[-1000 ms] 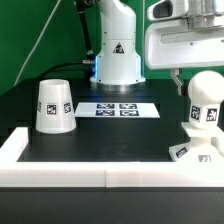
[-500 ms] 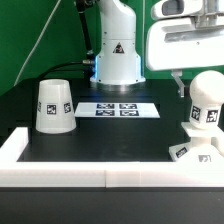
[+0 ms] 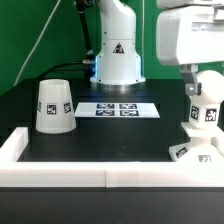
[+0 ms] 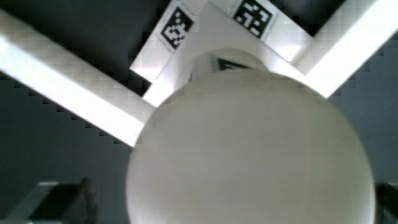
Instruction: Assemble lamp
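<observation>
The round bulb (image 3: 207, 100) stands upright with its neck on the low square base (image 3: 193, 152) at the exterior view's right. The cup-like shade (image 3: 54, 105) stands mouth down at the exterior view's left, far from the arm. My gripper (image 3: 193, 84) hangs at the bulb's top, one dark finger (image 3: 188, 78) just beside it on the shade's side. In the wrist view the bulb (image 4: 249, 150) fills the space between the jaws, the tagged base (image 4: 210, 30) lies beyond it, and both fingers show at the edges. The jaws stand wide apart.
The marker board (image 3: 118, 109) lies flat mid-table in front of the robot's pedestal (image 3: 117, 60). A raised white wall (image 3: 110, 172) borders the black table at the front and sides, and the base sits close to it.
My hand has turned almost in place and still sits over the bulb. The bulb, base and shade have not moved.
</observation>
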Tool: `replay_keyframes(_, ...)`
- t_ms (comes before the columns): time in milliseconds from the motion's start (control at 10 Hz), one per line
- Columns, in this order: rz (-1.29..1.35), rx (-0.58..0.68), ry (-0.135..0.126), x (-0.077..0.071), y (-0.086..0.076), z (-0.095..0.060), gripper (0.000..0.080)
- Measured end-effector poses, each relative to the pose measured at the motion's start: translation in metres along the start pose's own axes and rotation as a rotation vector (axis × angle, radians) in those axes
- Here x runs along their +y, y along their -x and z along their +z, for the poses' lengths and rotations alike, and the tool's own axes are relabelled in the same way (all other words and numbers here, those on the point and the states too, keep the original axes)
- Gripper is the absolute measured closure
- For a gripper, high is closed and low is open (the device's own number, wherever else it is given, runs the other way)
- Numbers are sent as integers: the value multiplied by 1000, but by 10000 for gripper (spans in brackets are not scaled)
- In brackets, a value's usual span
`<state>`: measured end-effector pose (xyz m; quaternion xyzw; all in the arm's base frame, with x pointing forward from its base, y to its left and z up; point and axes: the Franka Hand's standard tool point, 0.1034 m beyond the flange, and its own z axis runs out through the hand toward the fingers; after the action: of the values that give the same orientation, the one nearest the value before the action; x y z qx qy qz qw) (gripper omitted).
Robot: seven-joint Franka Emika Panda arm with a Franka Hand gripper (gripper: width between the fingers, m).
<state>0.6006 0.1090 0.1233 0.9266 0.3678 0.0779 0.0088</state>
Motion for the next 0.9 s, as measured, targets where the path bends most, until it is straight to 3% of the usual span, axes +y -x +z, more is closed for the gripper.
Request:
replay_keyframes(400,-262,-43,-5,-9,2,8,100)
replay_keyframes(800,-368,-45,-9,-6,6,10,100)
replay_keyframes(900,-366,-46,-9,-6,6,10,220)
